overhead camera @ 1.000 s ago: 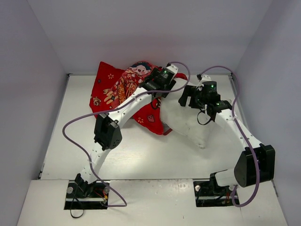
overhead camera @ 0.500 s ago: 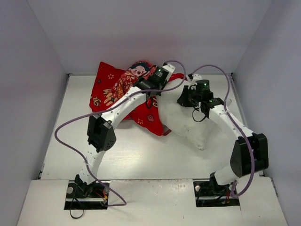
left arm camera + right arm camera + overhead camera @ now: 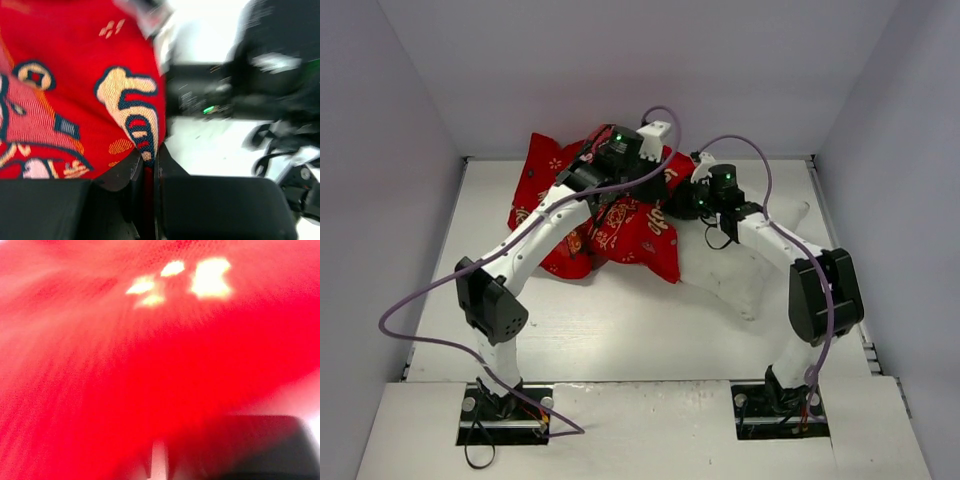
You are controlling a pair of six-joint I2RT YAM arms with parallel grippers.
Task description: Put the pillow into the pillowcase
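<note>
Pillowcase is bunched at the back-left/centre of the tabletop, and both tools are on its right-hand end. Left tool is pressed together on a fold of the red fabric: in the left wrist view the cloth runs down into the slit between the two black fingers. That fold is held up off the heap, just under the left wrist in the top view. Right tool comes in from the right and sits at the same red edge, close beside the left one. Right wrist view is nothing but blurred red cloth with a few pale gold marks, so I can't tell whether that tool is spread or pinching. The fabric is bright red with gold characters outlined in dark blue, part of a cartoon figure and small flower prints. It's crumpled and puffed rather than flat. Pillow is plain white and soft. It lies on the tabletop right of centre, under the right forearm, with one corner pointing toward the near edge. Its left end meets the case's right edge, which overlaps it there. Can't tell from any view whether any of the pillow is inside the opening; most of it is clearly outside. The right arm's black wrist shows blurred at the right of the left wrist view.
</note>
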